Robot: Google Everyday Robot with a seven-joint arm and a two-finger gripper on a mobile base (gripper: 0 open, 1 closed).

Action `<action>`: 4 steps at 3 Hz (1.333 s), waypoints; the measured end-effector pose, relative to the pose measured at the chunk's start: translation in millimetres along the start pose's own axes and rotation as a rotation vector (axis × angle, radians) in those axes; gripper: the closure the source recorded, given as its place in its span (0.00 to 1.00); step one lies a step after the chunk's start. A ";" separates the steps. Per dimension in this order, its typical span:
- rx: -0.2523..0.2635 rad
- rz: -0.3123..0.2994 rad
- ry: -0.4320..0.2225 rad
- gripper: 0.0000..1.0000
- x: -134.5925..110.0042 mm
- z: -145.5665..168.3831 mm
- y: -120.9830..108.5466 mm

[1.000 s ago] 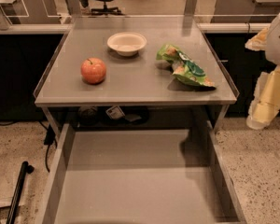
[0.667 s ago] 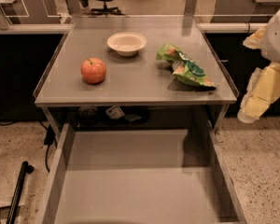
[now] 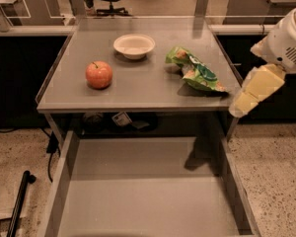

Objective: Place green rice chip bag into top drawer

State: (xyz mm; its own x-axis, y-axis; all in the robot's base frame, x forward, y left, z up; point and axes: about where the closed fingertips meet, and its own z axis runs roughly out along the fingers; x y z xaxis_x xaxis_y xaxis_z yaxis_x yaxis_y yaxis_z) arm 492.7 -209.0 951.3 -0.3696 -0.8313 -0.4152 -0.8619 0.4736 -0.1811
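The green rice chip bag (image 3: 196,71) lies crumpled on the right half of the grey tabletop (image 3: 138,90), near its right front corner. The top drawer (image 3: 148,196) stands pulled out below the table's front edge, with nothing in it. My gripper (image 3: 242,103) hangs on the cream arm (image 3: 286,43) at the right. It is just off the table's right front corner, a short way right of the bag and apart from it. It holds nothing that I can see.
An orange-red apple (image 3: 98,74) sits on the left of the tabletop. A white bowl (image 3: 133,46) stands at the back middle. A black stick (image 3: 19,201) lies on the speckled floor at the left. Office chairs and desks stand behind.
My gripper has moved left and a little down, from beside the table to its right front corner, closer to the bag. The bag, apple and bowl have not moved.
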 end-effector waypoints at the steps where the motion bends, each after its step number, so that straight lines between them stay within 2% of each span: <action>1: 0.006 0.024 -0.062 0.00 -14.4 12.0 -9.7; 2: 0.018 0.030 -0.123 0.00 -28.6 25.4 -19.5; 3: 0.018 0.030 -0.123 0.00 -28.6 25.4 -19.5; 4: 0.037 0.035 -0.148 0.00 -42.6 39.9 -27.5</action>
State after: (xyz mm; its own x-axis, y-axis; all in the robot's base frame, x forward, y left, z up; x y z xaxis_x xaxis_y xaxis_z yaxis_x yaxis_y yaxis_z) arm 545.9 -175.0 938.4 -0.3416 -0.7637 -0.5478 -0.8352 0.5139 -0.1957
